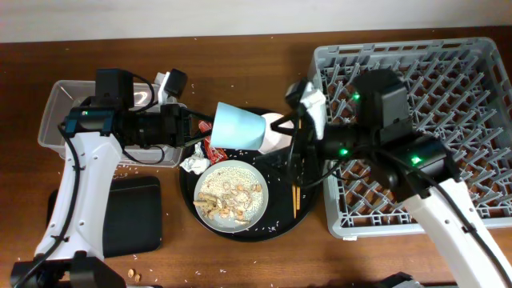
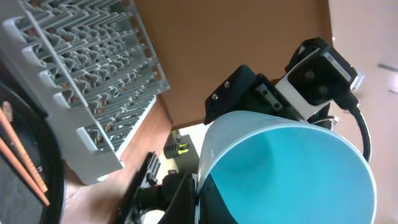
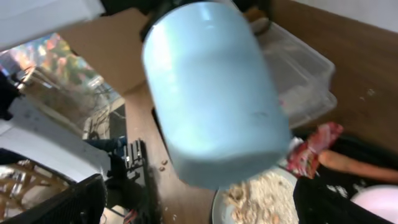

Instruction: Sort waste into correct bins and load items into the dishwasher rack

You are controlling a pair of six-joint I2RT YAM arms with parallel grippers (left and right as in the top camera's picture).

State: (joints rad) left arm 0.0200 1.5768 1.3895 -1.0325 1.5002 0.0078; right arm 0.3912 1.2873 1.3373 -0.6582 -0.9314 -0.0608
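My left gripper (image 1: 200,128) is shut on the rim of the small light-blue cup (image 1: 238,126), holding it on its side above the round black tray; the cup fills the lower right of the left wrist view (image 2: 286,168). My right gripper (image 1: 290,128) is open, just right of the cup's base and over the white-pink bowl (image 1: 274,141). In the right wrist view the cup (image 3: 211,93) is close ahead. The pale plate (image 1: 232,192) holds rice and food scraps. The red wrapper (image 1: 214,150), white tissue (image 1: 194,164) and chopsticks (image 1: 294,196) lie on the tray. The carrot piece (image 3: 348,163) lies beside the wrapper (image 3: 311,149).
The grey dishwasher rack (image 1: 480,120) fills the right side. The clear tub (image 1: 56,120) stands at the left under my left arm, with the shallow black tray (image 1: 132,214) in front of it. The round black tray (image 1: 308,208) sits mid-table. Crumbs dot the wood.
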